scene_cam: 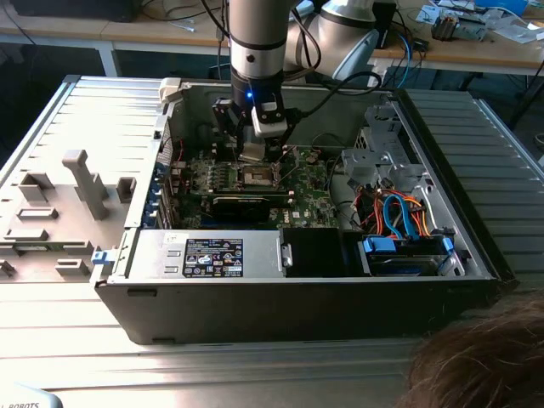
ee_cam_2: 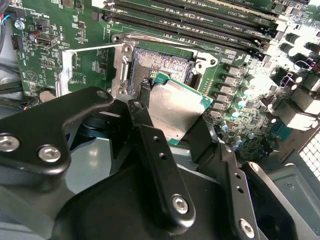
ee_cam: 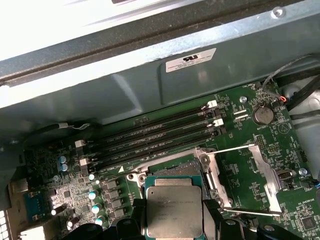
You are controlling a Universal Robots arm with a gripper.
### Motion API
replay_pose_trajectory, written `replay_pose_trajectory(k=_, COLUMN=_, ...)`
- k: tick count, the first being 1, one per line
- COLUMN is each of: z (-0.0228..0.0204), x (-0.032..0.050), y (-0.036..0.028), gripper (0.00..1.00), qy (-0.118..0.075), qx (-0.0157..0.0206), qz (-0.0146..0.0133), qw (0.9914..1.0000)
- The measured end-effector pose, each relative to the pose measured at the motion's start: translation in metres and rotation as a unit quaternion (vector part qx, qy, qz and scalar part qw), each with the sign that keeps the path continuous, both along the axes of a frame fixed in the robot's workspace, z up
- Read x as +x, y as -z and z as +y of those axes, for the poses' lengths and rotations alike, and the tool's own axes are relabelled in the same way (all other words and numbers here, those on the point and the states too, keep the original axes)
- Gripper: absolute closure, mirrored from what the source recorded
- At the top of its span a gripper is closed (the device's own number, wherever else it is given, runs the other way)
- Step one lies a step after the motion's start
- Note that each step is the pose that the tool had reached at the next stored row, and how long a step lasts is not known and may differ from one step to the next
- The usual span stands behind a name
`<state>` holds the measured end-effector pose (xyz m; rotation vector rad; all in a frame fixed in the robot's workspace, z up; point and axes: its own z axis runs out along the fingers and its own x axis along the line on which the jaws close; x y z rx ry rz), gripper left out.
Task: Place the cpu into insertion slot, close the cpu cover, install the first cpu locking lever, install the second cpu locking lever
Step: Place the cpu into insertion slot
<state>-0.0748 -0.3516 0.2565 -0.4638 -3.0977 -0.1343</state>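
My gripper hangs inside the open computer case, shut on the cpu, a flat silvery square with a green edge held between the two black fingers. The cpu hovers tilted just above and partly over the insertion slot, whose dark pin field and metal rim show beyond it. The cpu cover, a thin metal frame with a square window, lies flipped open beside the slot. Thin wire levers run along the cover.
Long black memory slots lie right beside the socket. The case wall rises close behind them. A power supply and a drive bay with blue and orange cables fill the front. A person's hair shows at the exterior view's lower right.
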Motion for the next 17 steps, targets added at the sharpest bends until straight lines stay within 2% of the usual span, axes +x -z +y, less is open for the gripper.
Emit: replay_pose_trajectory(k=17, z=0.0, x=0.0, y=0.0011, gripper=0.46, qy=0.029, qx=0.0, qz=0.0, qw=0.99958)
